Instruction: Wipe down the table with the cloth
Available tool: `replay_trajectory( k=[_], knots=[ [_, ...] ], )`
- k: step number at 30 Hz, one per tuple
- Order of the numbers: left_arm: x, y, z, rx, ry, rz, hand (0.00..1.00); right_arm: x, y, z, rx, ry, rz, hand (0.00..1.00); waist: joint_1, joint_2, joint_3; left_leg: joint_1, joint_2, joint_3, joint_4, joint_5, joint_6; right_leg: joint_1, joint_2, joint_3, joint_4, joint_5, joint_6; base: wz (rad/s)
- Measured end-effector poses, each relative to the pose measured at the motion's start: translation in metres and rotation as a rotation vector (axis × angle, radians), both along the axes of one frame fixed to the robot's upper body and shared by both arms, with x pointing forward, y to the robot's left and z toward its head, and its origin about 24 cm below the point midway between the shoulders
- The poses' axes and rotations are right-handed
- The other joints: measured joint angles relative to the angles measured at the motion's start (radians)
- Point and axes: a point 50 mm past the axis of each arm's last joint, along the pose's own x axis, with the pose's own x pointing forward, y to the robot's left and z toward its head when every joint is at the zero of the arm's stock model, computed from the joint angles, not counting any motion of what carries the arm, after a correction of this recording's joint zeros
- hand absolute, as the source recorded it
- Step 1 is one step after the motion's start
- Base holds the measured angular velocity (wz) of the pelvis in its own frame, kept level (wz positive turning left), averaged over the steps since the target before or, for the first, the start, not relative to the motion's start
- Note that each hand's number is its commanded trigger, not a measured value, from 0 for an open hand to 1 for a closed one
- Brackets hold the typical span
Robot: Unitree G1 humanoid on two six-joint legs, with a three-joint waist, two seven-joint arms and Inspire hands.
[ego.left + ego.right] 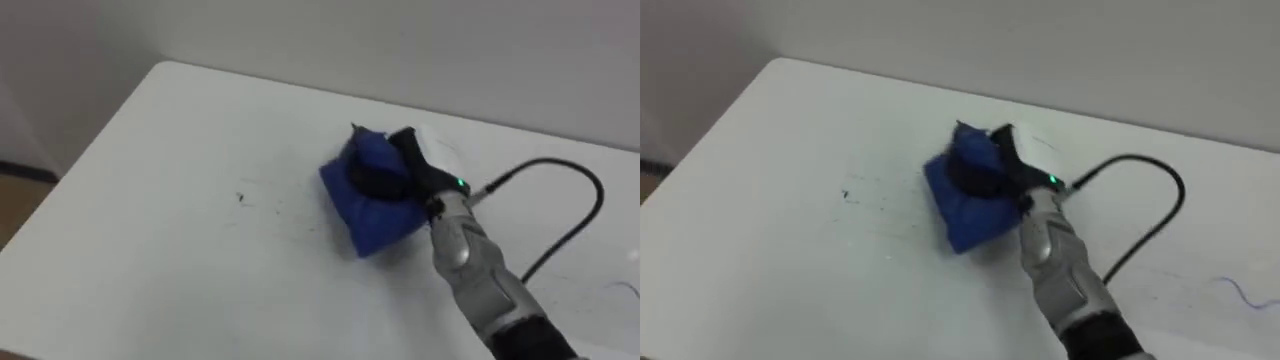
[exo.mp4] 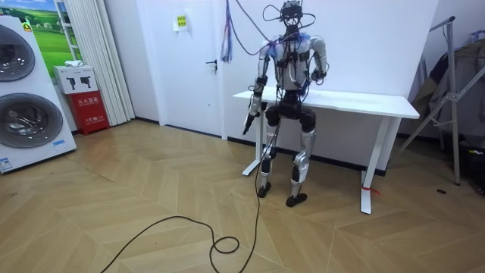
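A bunched blue cloth (image 1: 372, 205) lies near the middle of the white table (image 1: 180, 260). My right hand (image 1: 385, 178) rests on top of it, reaching in from the lower right. Its dark fingers curl over the cloth and its thumb is on the far side. A small dark mark (image 1: 240, 197) sits on the tabletop to the left of the cloth. In the room view I stand upright at the table (image 2: 379, 104), facing the wall, and my left hand (image 2: 248, 123) hangs down at my side below the table's edge.
The table's far edge runs along a white wall, and its left corner (image 1: 160, 66) drops to the wooden floor. A faint blue scribble (image 1: 1240, 292) marks the tabletop at the right. Washing machines (image 2: 23, 91) stand at the room view's left, a metal rack (image 2: 453, 83) at its right.
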Motion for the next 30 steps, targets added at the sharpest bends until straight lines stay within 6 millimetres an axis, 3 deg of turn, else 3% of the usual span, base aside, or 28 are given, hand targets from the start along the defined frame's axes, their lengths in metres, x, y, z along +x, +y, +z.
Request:
replay_trajectory(
  k=[1, 3, 4, 6, 8, 9, 10, 12, 16, 19, 20, 22, 23, 24, 25, 26, 28, 30],
  knots=[
    [-0.009, 0.001, 0.0, 0.004, 0.019, 0.013, 0.0, -0.004, -0.005, -0.006, -0.008, 0.016, -0.014, 1.0, -0.002, -0.002, -0.0007, 0.003, -0.005, -0.007, -0.001, -0.001, 0.002, 0.008, -0.004, 0.003, 0.0, -0.003, 0.004, 0.67],
    [-0.042, 0.003, 0.001, 0.009, 0.085, 0.063, 0.0, -0.038, -0.036, -0.049, -0.07, 0.159, -0.099, 1.0, -0.036, -0.005, -0.0012, 0.013, -0.024, -0.023, 0.0, 0.0, 0.009, 0.042, -0.02, 0.008, 0.0, -0.008, 0.014, 0.69],
    [-0.048, 0.004, 0.002, 0.012, 0.096, 0.077, 0.0, -0.051, -0.047, -0.064, -0.074, 0.206, -0.134, 1.0, -0.045, -0.006, -0.0013, 0.018, -0.029, -0.024, 0.0, 0.0, 0.009, 0.051, -0.024, 0.01, 0.0, -0.009, 0.016, 0.53],
    [-0.066, 0.01, 0.005, 0.029, 0.117, 0.154, 0.0, -0.081, -0.081, -0.071, -0.054, 0.144, -0.273, 1.0, -0.091, -0.006, 0.0005, 0.018, -0.043, -0.019, -0.003, 0.003, 0.014, 0.054, -0.036, 0.035, -0.008, -0.012, 0.03, 0.04],
    [-0.07, 0.02, 0.009, 0.058, 0.098, 0.201, 0.0, -0.107, -0.11, -0.079, -0.055, 0.15, -0.403, 1.0, -0.119, -0.012, -0.0048, 0.028, -0.045, -0.001, -0.004, 0.001, 0.017, 0.065, -0.04, 0.034, -0.018, -0.014, 0.039, -0.14],
    [-0.074, 0.026, 0.012, 0.074, 0.088, 0.219, 0.0, -0.127, -0.131, -0.085, -0.055, 0.171, -0.497, 1.0, -0.139, -0.012, -0.0132, 0.036, -0.045, 0.007, -0.001, -0.007, 0.03, 0.074, -0.042, 0.037, -0.014, -0.02, 0.05, -0.06],
    [-0.072, 0.028, 0.013, 0.081, 0.079, 0.222, 0.0, -0.137, -0.142, -0.088, -0.057, 0.183, -0.556, 1.0, -0.147, -0.014, -0.0193, 0.04, -0.045, 0.014, 0.0, -0.011, 0.032, 0.078, -0.043, 0.038, -0.015, -0.023, 0.055, -0.08],
    [-0.061, 0.028, 0.012, 0.079, 0.048, 0.204, 0.0, -0.163, -0.175, -0.093, -0.082, 0.227, -0.717, 1.0, -0.178, -0.012, -0.0233, 0.05, -0.047, 0.024, 0.004, -0.026, 0.035, 0.092, -0.044, 0.058, -0.013, -0.027, 0.057, -0.2],
    [-0.043, 0.024, 0.009, 0.063, 0.014, 0.148, 0.0, -0.185, -0.193, -0.095, -0.084, 0.269, -0.816, 1.0, -0.197, -0.016, -0.0255, 0.061, -0.044, 0.034, 0.024, -0.035, 0.033, 0.099, -0.043, 0.08, -0.013, -0.027, 0.058, -0.15],
    [-0.028, 0.014, 0.005, 0.042, 0.013, 0.084, 0.0, -0.169, -0.183, -0.095, -0.05, 0.279, -0.841, 1.0, -0.18, -0.014, -0.0261, 0.063, -0.037, 0.059, 0.033, -0.035, 0.034, 0.087, -0.038, 0.109, -0.008, -0.018, 0.053, -0.3],
    [-0.023, 0.01, 0.003, 0.041, 0.018, 0.061, 0.0, -0.155, -0.173, -0.096, -0.038, 0.288, -0.82, 1.0, -0.152, -0.011, -0.0251, 0.061, -0.027, 0.087, 0.032, -0.034, 0.033, 0.066, -0.031, 0.137, 0.001, -0.012, 0.045, -0.67],
    [-0.014, 0.003, 0.001, 0.03, 0.027, 0.022, 0.0, -0.123, -0.144, -0.089, -0.004, 0.288, -0.701, 1.0, -0.118, -0.009, -0.0243, 0.048, -0.014, 0.116, 0.031, -0.03, 0.029, 0.034, -0.017, 0.169, 0.007, 0.003, 0.031, -0.69],
    [-0.011, -0.001, -0.001, 0.022, 0.034, 0.003, 0.0, -0.095, -0.111, -0.083, 0.025, 0.278, -0.562, 1.0, -0.08, -0.003, -0.0218, 0.045, -0.01, 0.114, 0.027, -0.029, 0.029, 0.019, -0.006, 0.188, 0.009, 0.015, 0.02, -0.53],
    [-0.008, -0.002, -0.002, 0.018, 0.029, -0.001, 0.0, -0.066, -0.075, -0.072, 0.046, 0.251, -0.413, 1.0, -0.072, -0.002, -0.0175, 0.032, -0.003, 0.108, 0.029, -0.027, 0.025, 0.008, 0.003, 0.194, 0.007, 0.021, 0.012, -0.39],
    [-0.004, -0.004, -0.002, 0.014, 0.025, -0.003, 0.0, -0.053, -0.056, -0.065, 0.063, 0.232, -0.336, 1.0, -0.068, 0.001, -0.0146, 0.027, -0.002, 0.105, 0.028, -0.025, 0.022, 0.004, 0.006, 0.193, 0.007, 0.021, 0.011, 0.07],
    [0.001, -0.008, -0.004, 0.001, 0.023, -0.019, 0.0, -0.031, -0.024, -0.048, 0.082, 0.186, -0.202, 1.0, -0.053, 0.009, -0.0061, 0.025, -0.002, 0.098, 0.024, -0.022, 0.02, -0.004, 0.009, 0.193, 0.002, 0.02, 0.01, 0.19],
    [0.003, -0.012, -0.005, -0.013, 0.02, -0.023, 0.0, -0.007, 0.003, -0.025, 0.099, 0.123, -0.07, 1.0, -0.012, 0.022, -0.0012, 0.021, -0.008, 0.079, 0.016, -0.019, 0.02, -0.002, 0.007, 0.174, -0.003, 0.016, 0.013, 0.34],
    [-0.004, -0.011, -0.005, -0.007, 0.038, -0.014, 0.0, 0.005, 0.01, -0.013, 0.104, 0.086, -0.019, 1.0, 0.016, 0.022, -0.0007, 0.017, -0.015, 0.054, 0.009, -0.01, 0.022, 0.008, 0.001, 0.145, -0.016, 0.014, 0.016, 0.51]
  ],
)
